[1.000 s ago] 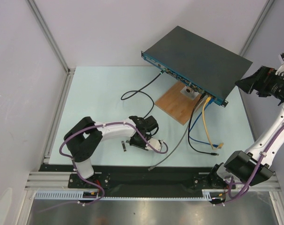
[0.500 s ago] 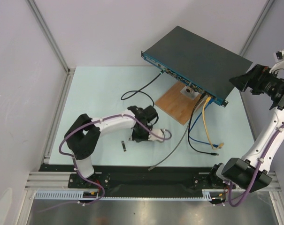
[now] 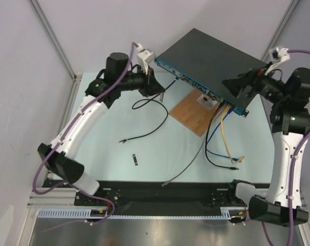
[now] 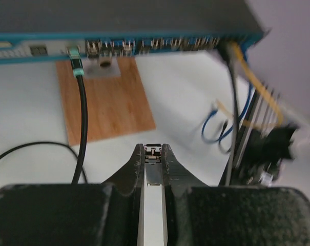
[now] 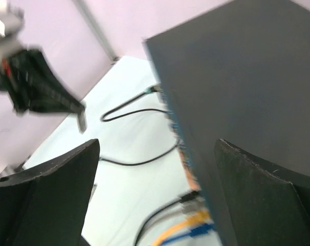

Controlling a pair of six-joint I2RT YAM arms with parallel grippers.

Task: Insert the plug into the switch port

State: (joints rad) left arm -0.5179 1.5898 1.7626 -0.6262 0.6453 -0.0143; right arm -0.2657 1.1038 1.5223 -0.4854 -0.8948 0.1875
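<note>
The plug [image 4: 153, 177] is a slim silver-white strip with a small metal end. It is clamped between the closed fingers of the left gripper [image 4: 153, 149] and held in the air before the left part of the switch's front, apart from it.

The switch [image 3: 216, 66] is a flat black metal box with a narrow blue face carrying a row of small sockets. It is held up askew above a pale green table [image 3: 103, 128]. Pale lavender walls and aluminium posts [image 3: 52, 38] close in behind the switch.

A brown wooden board [image 3: 191, 114] lies below the middle of the switch's face. A black cable [image 3: 147, 105] with a green boot fills a socket just left of those the plug faces. Yellow [image 3: 225, 136] and blue [image 3: 210, 148] cables hang from the switch's right end, and a grey cable [image 3: 188, 161] trails from beside them. A small dark piece [image 3: 136, 160] lies well apart from the switch.

The right gripper [image 3: 230, 88] hangs over the switch's right end with its fingers spread wide, holding nothing.
</note>
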